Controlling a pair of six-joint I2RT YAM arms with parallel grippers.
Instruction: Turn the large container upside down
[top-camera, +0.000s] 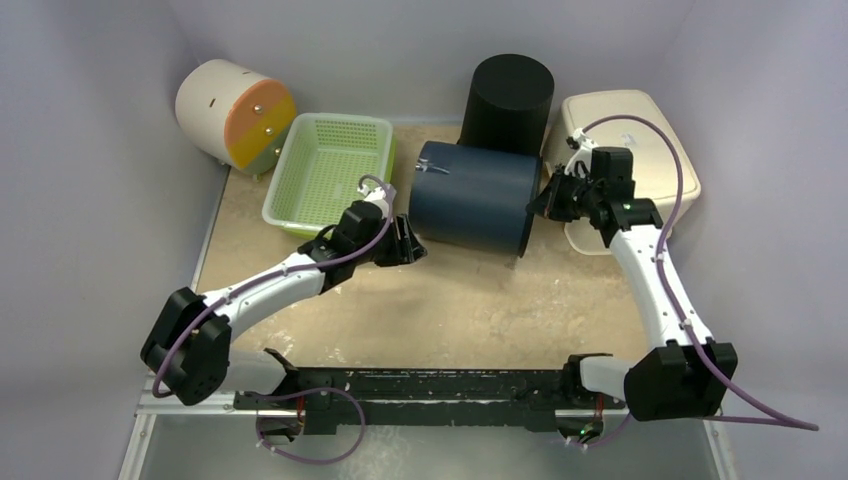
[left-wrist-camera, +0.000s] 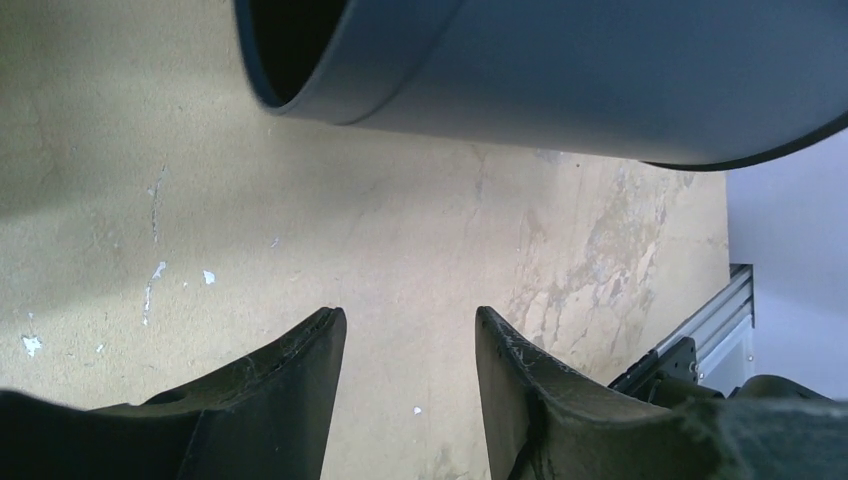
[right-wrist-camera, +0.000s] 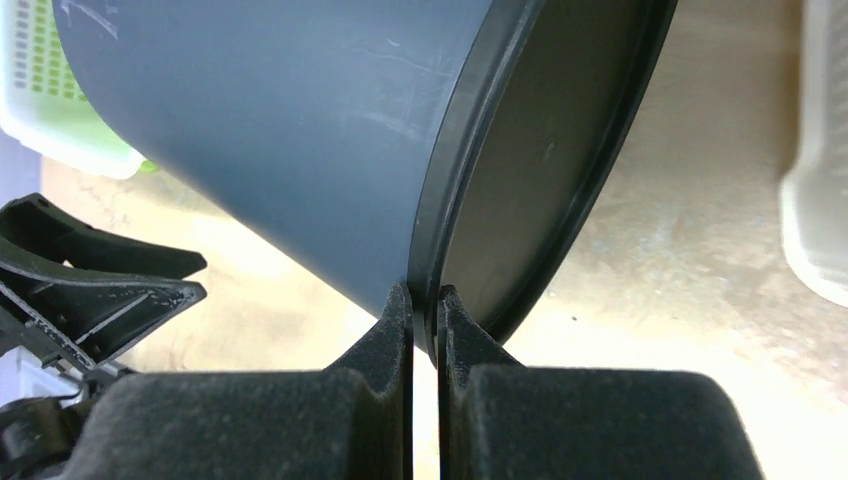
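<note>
Mid-flip — right gripper (right-wrist-camera: 425, 298) clenched on the sideways container's (top-camera: 470, 195) rim, perhaps its base end, left gripper (left-wrist-camera: 408, 318) released, container just ahead — next, lift that rim over.

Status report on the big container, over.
Left gripper open, empty. Right gripper shut on large container rim. Container on its side. Green basket beside its mouth.

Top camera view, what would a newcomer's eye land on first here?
The large container, dark blue-grey, lying on its side mid-table, with the right gripper pinched on the rim at its right end. The left gripper sits open just off its left end. Behind it stands a black cylinder; a green basket lies to the left.
</note>
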